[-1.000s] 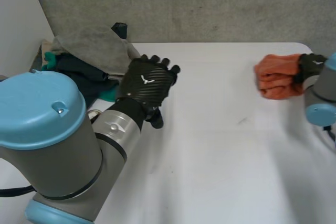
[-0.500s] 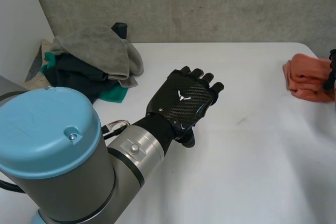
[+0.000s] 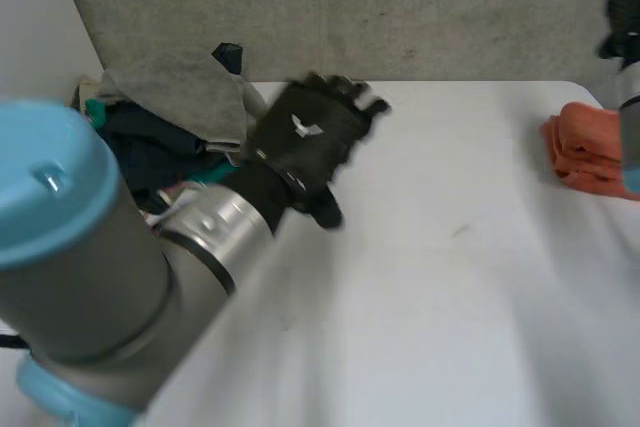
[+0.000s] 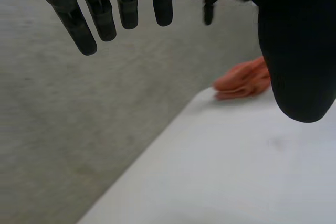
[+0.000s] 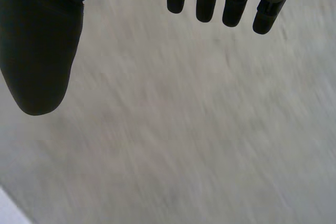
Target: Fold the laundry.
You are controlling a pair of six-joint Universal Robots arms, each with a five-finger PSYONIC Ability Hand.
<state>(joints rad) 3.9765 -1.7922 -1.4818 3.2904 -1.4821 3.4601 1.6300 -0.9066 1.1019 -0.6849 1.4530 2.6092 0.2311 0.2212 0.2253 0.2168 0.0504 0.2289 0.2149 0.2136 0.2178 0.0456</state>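
A folded orange cloth point(image 3: 588, 152) lies at the table's right edge; in the left wrist view the orange cloth point(image 4: 242, 80) sits beyond my thumb, untouched. My right hand point(image 3: 622, 7) is raised high above it, and the right wrist view shows its fingers point(image 5: 235, 1) straight and empty, facing the grey wall. A pile of unfolded laundry sits at the back left, a grey cloth point(image 3: 180, 92) on top of dark cloths point(image 3: 150, 147). My left hand point(image 3: 310, 137) hovers open just right of that pile, its fingers point(image 4: 86, 24) straight, holding nothing.
The white table point(image 3: 430, 287) runs to a grey wall point(image 3: 400, 7) at the back. My left arm point(image 3: 90, 277) covers the near left part of the table. The pile hangs near the table's left back corner.
My right hand let go of the orange cloth and rose well above it. My left hand swung out to the table's middle, then back beside the laundry pile.
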